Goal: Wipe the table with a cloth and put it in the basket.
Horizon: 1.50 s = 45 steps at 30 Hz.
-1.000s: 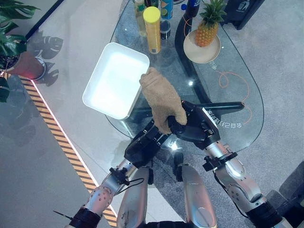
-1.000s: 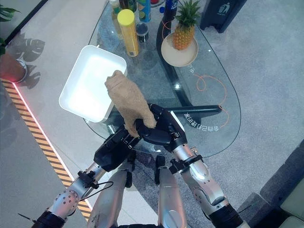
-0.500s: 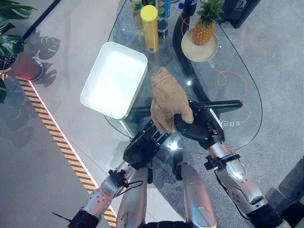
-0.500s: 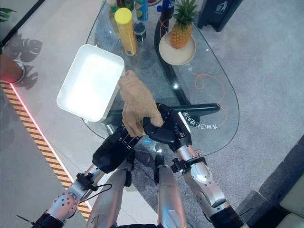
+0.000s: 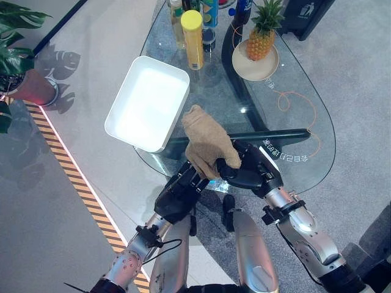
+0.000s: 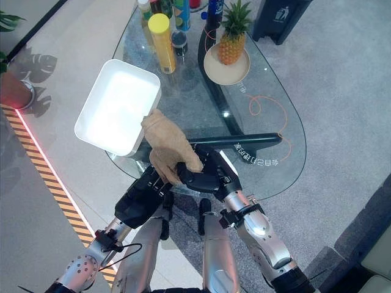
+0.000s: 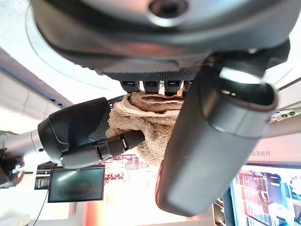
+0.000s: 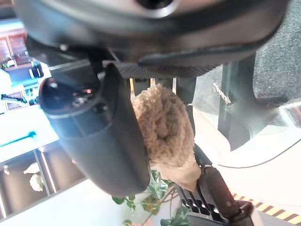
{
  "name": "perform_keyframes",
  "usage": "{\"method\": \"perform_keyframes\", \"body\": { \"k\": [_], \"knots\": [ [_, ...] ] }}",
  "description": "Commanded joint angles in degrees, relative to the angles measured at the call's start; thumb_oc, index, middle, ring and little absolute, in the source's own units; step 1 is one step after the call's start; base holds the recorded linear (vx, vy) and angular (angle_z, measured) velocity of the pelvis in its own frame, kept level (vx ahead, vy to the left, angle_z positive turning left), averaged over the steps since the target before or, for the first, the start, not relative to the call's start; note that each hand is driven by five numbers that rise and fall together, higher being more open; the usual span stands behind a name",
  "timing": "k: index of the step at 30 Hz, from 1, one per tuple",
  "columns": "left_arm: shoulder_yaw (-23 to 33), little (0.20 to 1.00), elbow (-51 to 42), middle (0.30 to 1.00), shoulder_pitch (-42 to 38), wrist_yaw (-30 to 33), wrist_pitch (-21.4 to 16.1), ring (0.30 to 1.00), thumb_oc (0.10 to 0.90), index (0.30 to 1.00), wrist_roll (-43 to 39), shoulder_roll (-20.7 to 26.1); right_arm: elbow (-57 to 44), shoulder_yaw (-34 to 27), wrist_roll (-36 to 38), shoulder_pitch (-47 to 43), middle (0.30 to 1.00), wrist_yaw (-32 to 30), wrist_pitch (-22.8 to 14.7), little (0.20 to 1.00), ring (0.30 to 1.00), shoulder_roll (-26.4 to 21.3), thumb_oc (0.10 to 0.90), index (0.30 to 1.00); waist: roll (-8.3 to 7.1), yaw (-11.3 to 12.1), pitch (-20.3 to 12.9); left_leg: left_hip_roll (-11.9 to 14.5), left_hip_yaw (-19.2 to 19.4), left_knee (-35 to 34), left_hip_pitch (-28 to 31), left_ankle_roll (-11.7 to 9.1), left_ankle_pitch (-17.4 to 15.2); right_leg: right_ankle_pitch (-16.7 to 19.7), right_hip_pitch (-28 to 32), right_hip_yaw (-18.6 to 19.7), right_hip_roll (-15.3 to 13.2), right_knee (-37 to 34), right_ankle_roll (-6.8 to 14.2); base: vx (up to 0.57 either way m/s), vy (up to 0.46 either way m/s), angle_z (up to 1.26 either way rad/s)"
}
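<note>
The cloth (image 5: 204, 143), tan and bunched, is held up over the near edge of the glass table (image 5: 305, 97), just beside the near right corner of the basket (image 5: 148, 101). The basket, a white rectangular tub, sits at the table's left edge. One end of the cloth reaches toward that corner; the rest is gathered between the two hands.

The right hand (image 5: 247, 171) is seen closed around the lower end of the cloth, with its thumb curled over the fabric. In the right wrist view the cloth (image 8: 164, 127) is pressed between thumb and fingers (image 8: 188, 94). The left hand (image 5: 180, 192) lies just under the cloth, on the side nearer the robot than the basket. In the left wrist view its fingers (image 7: 155, 85) are spread open beside the cloth (image 7: 150, 122), not gripping it, and the right hand (image 7: 77, 127) is seen gripping the same cloth from the other side.

Beyond the basket, toward the far end of the table, a yellow-capped can (image 5: 193, 36) stands among a few bottles (image 5: 177, 21). To the right of these, a pineapple (image 5: 263, 33) rests on a round plate (image 5: 256, 66). Left of the basket, off the table, a potted plant (image 5: 18, 67) stands on the floor beside a striped floor line (image 5: 79, 189).
</note>
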Motion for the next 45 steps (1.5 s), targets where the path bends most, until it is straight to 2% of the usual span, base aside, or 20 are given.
{"method": "perform_keyframes", "body": {
  "k": [1,5,13,22,30,33,38,41,42,43,44,45],
  "knots": [
    [4.7,0.9,-11.5,0.9,-3.7,-0.4,-7.4,0.9,0.8,0.9,0.5,-0.8,-7.2,3.7,-4.3,-1.5,0.3,7.5,-0.9,0.2,0.3,-2.6,0.1,0.3,-1.67,0.7,-1.6,-3.4,2.0,11.9,-2.7,2.6,-7.3,7.8,2.9,1.8,3.7,-9.1,-0.7,0.0,0.0,0.0],
    [4.8,0.9,-11.3,0.9,-5.1,5.3,-11.4,0.9,0.8,0.9,2.8,-1.1,-6.9,4.9,-6.3,-2.5,0.3,8.1,1.9,0.2,0.3,-3.2,0.1,0.3,-1.86,0.7,-1.7,-3.8,1.6,13.1,-3.5,2.5,-7.0,7.8,2.7,1.7,3.7,-7.9,-0.9,0.0,-0.005,0.02],
    [5.0,0.9,-12.9,0.9,-4.9,5.1,-12.8,0.9,0.8,0.9,3.1,-1.6,-5.4,5.5,-10.3,-1.1,0.3,6.5,3.3,0.2,0.3,-4.1,0.1,0.3,-1.81,0.5,-1.7,-4.0,1.6,13.7,-3.6,2.6,-6.8,7.9,2.9,2.0,3.8,-7.4,-1.0,0.0,0.0,0.0],
    [3.9,0.9,-15.3,0.9,-5.0,-0.6,-12.1,0.9,0.8,0.9,0.9,-1.5,-4.0,6.7,-13.0,-0.5,0.3,5.5,5.1,0.2,0.3,-4.9,0.1,0.3,-1.57,0.3,-1.5,-4.2,1.8,14.2,-3.7,2.6,-6.7,8.0,2.6,2.4,3.9,-6.5,-1.0,0.0,0.0,0.0],
    [2.4,0.9,-15.8,0.9,-6.2,0.1,-11.7,0.9,0.8,0.9,-1.3,-1.7,-4.5,9.3,-16.1,-2.5,0.3,8.6,6.2,0.2,0.3,-5.5,0.1,0.3,-1.41,0.3,-1.5,-4.6,1.6,14.4,-3.8,2.6,-6.5,8.3,2.2,2.7,3.9,-6.1,-0.8,0.0,0.0,0.0],
    [1.7,0.9,-15.7,0.9,-6.4,0.6,-10.5,0.9,0.8,0.9,-0.6,-1.5,-4.9,9.8,-15.7,-3.0,0.3,7.9,4.8,0.2,0.3,-5.7,0.1,0.3,-1.45,0.4,-1.5,-4.7,1.5,14.7,-3.8,2.6,-6.5,8.5,2.2,2.8,3.9,-6.0,-0.6,0.0,0.0,0.0],
    [-1.0,0.9,-15.7,0.9,-6.5,4.5,-8.1,0.9,0.8,0.9,0.2,-2.3,-6.6,11.5,-19.2,-4.6,0.3,4.5,3.4,0.2,0.3,-4.6,0.1,0.3,-1.11,0.2,-1.5,-5.1,1.4,14.6,-3.8,2.8,-6.4,9.0,1.8,3.2,4.1,-5.9,-0.2,0.0,0.0,0.0],
    [-1.9,0.9,-15.4,0.9,-6.3,6.1,-8.3,0.9,0.8,0.9,1.6,-2.4,-7.1,12.4,-19.2,-5.3,0.3,4.1,3.3,0.2,0.3,-4.1,0.1,0.3,-0.93,0.2,-1.5,-5.3,1.4,14.4,-3.7,3.0,-6.4,9.0,1.7,3.4,4.2,-6.1,-0.2,0.0,0.01,0.0],
    [-2.3,0.842,-15.3,0.851,-6.3,6.3,-7.9,0.851,0.742,0.851,1.2,-2.4,-7.3,12.7,-19.2,-5.5,0.3,4.1,3.5,0.2,0.3,-3.9,0.1,0.3,-0.82,0.2,-1.5,-5.3,1.4,14.3,-3.8,3.0,-6.3,9.1,1.6,3.5,4.2,-6.2,-0.2,0.0,0.0,0.0],
    [-2.5,0.587,-15.2,0.632,-6.3,6.8,-8.0,0.632,0.487,0.632,1.0,-2.5,-7.5,12.9,-19.1,-5.7,0.3,4.2,3.6,0.2,0.3,-3.9,0.1,0.3,-0.77,0.2,-1.5,-5.3,1.4,14.2,-3.8,3.0,-6.3,9.2,1.5,3.6,4.2,-6.2,-0.1,-0.01,0.03,0.0],
    [-3.0,0.2,-14.9,0.3,-6.3,7.3,-9.0,0.3,0.1,0.3,0.9,-2.5,-7.8,13.4,-19.0,-6.1,0.3,4.5,4.0,0.2,0.3,-3.8,0.1,0.3,-0.69,0.2,-1.5,-5.3,1.5,14.1,-3.8,3.0,-6.3,9.2,1.4,3.6,4.1,-6.2,0.0,0.0,0.0,0.0],
    [-3.3,0.2,-14.8,0.3,-6.2,7.3,-9.4,0.3,0.1,0.3,0.4,-2.5,-7.8,13.7,-18.9,-6.5,0.3,4.6,4.2,0.2,0.3,-3.8,0.1,0.3,-0.68,0.3,-1.5,-5.3,1.5,14.1,-3.8,3.1,-6.3,9.3,1.4,3.7,4.1,-6.3,0.0,0.0,0.0,0.0]
  ]
}}
